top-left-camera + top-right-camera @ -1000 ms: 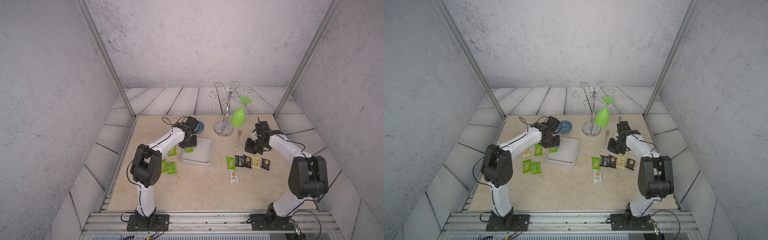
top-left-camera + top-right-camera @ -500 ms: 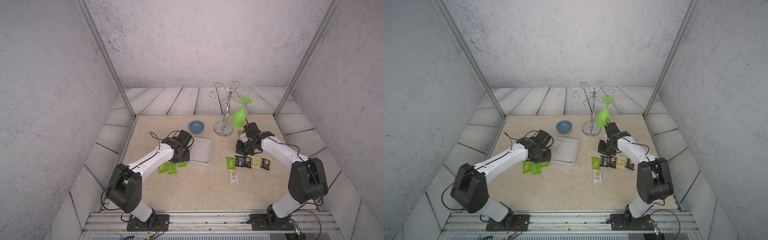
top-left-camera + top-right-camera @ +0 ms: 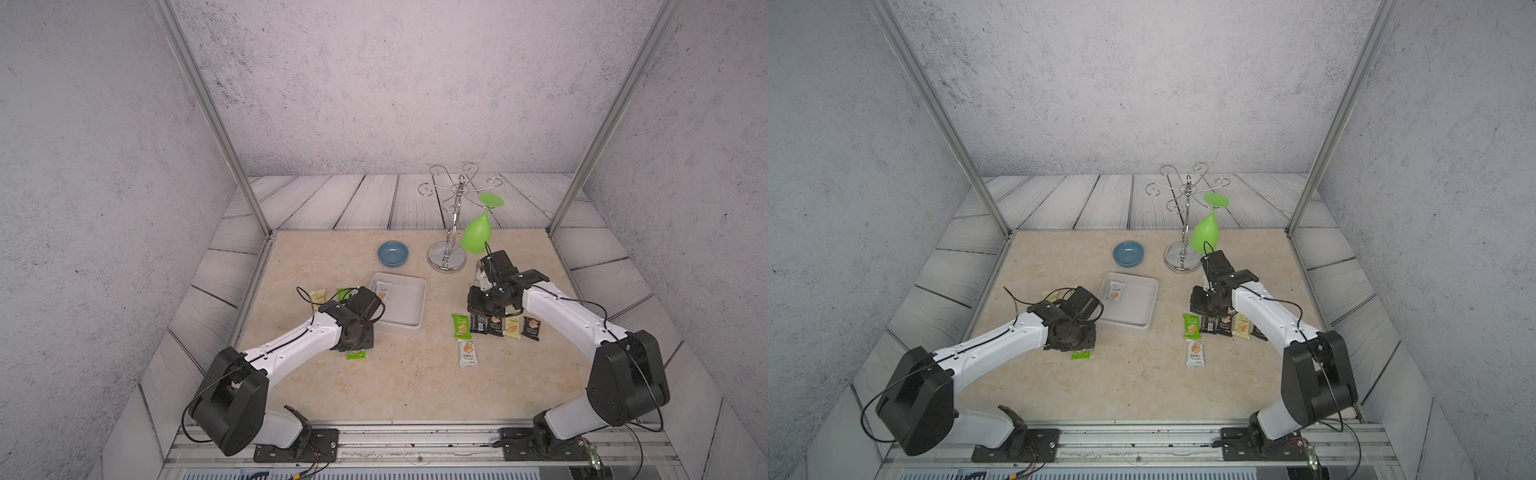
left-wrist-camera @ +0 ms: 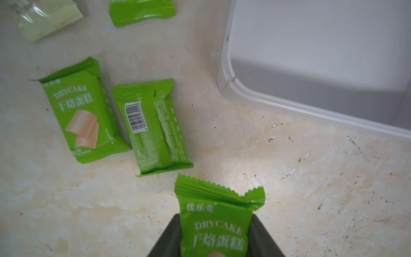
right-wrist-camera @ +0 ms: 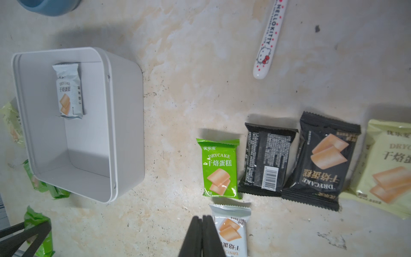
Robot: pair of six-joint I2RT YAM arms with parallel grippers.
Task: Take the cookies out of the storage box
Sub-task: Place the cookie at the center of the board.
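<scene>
Gripping green cookie packet [image 4: 219,207]: left hand [image 4: 214,222] | right hand [image 5: 202,220]: closed, empty

Both top views are taken from high above the front edge of the table [image 3: 395,386], tilted down toward the back wall [image 3: 395,104]. They are set far off: the whole table and both arm bases [image 3: 1013,444] are covered. Nearly the same scene is shared, shifted slightly sideways. The left wrist view is aimed down, very close to the table, by the front-left corner of the storage box [image 4: 289,106]; the left gripper [image 4: 215,217] with a green packet [image 4: 219,204] is caught at the frame edge. The right wrist view is set higher, aimed down, taking in the whole box and the table to its right; the right gripper [image 5: 202,219] is caught at its edge. The storage box is shared by all four views.
</scene>
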